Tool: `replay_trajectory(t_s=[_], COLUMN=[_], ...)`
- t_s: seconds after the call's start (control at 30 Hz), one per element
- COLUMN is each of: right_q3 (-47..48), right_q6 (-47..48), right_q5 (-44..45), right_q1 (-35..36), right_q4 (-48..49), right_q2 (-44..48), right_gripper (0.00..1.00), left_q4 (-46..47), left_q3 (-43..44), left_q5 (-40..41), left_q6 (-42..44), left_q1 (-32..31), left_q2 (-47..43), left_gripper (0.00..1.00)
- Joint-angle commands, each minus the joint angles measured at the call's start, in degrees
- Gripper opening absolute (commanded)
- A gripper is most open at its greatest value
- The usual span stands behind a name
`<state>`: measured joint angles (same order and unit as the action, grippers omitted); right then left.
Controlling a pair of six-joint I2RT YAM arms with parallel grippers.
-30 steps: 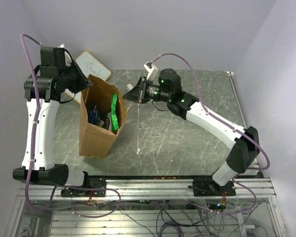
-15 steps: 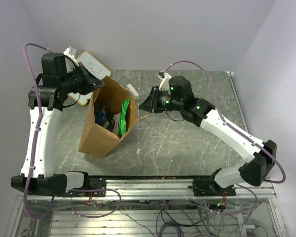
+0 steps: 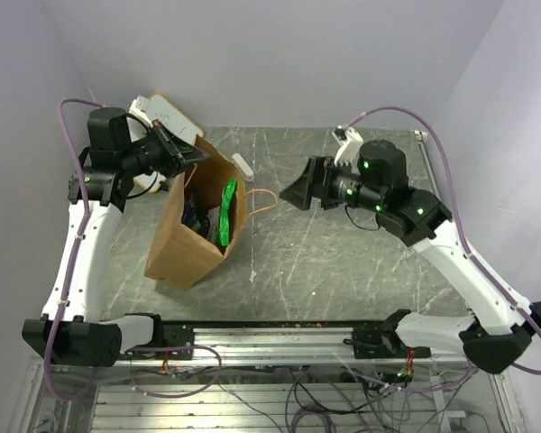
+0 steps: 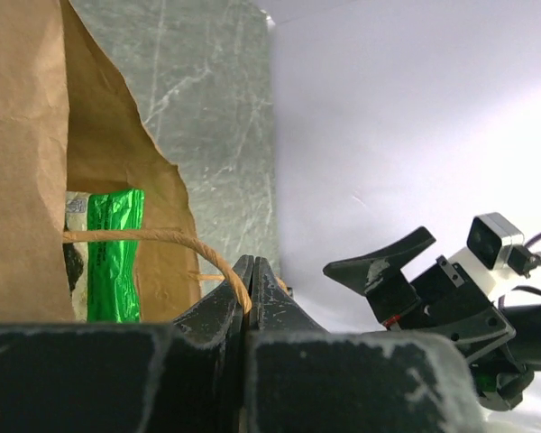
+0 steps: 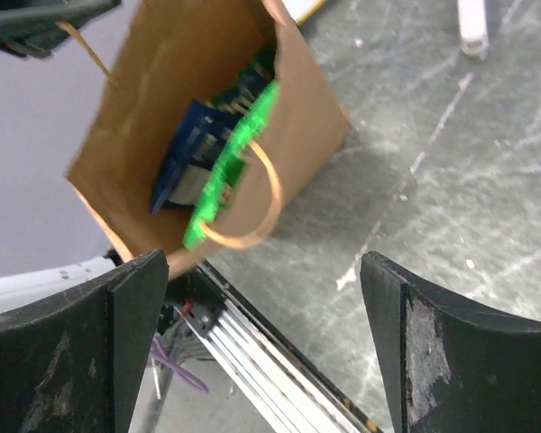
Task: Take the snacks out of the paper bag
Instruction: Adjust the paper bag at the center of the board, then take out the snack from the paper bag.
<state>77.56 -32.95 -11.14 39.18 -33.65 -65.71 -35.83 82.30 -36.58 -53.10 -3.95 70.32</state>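
paper bag (image 3: 185,253) now tilts on the table (image 3: 343,262), its mouth turned toward the right arm. left claw (image 3: 187,155) has moved sideways and is pinched shut on a handle (image 4: 162,240). right claw (image 3: 296,188), jaws apart and empty, has backed well clear, so the green packet (image 3: 225,212) and blue packet (image 3: 190,216) still sit inside.

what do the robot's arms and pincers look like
The left arm and right arm are white shells with black joints; green lights dot the right one. A purple cable trails each. The left pincer and right pincer have two black tapered fingers, scuffed pale.
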Motion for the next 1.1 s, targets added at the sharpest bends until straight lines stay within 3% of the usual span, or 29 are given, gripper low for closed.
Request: replay_trajectory(t_s=[0.0, 0.3, 0.47, 0.67, 0.83, 1.07], right_q3=[8.8, 16.1, 19.0, 20.3, 22.1, 23.0], right_q6=[-0.2, -9.2, -9.4, -9.0, -8.4, -8.9], right_q5=[-2.3, 5.0, 3.9, 11.3, 14.7, 14.3], right_q1=[1.6, 12.4, 13.3, 13.9, 14.0, 13.9], right_q4=[-0.9, -4.7, -8.8, -11.5, -12.1, -10.1], right_q2=[-5.6, -16.1, -22.9, -26.7, -30.8, -34.8], right_gripper=[0.85, 0.73, 0.59, 0.56, 0.48, 0.47], left_q4=[8.3, 11.1, 11.5, 12.2, 12.4, 12.3], left_q3=[0.9, -1.1, -2.8, -5.2, -5.6, -5.6], left_q5=[-4.8, -4.9, -4.8, -4.9, -5.1, -5.7], left_q6=[-4.0, -7.6, -8.6, -9.4, -9.6, -9.5], left_q1=[0.3, 0.3, 0.3, 0.3, 0.3, 0.3], left_q2=[-1.8, -2.8, -4.2, -5.8, -5.9, -5.6], left_gripper=[0.07, 0.07, 0.07, 0.07, 0.07, 0.07])
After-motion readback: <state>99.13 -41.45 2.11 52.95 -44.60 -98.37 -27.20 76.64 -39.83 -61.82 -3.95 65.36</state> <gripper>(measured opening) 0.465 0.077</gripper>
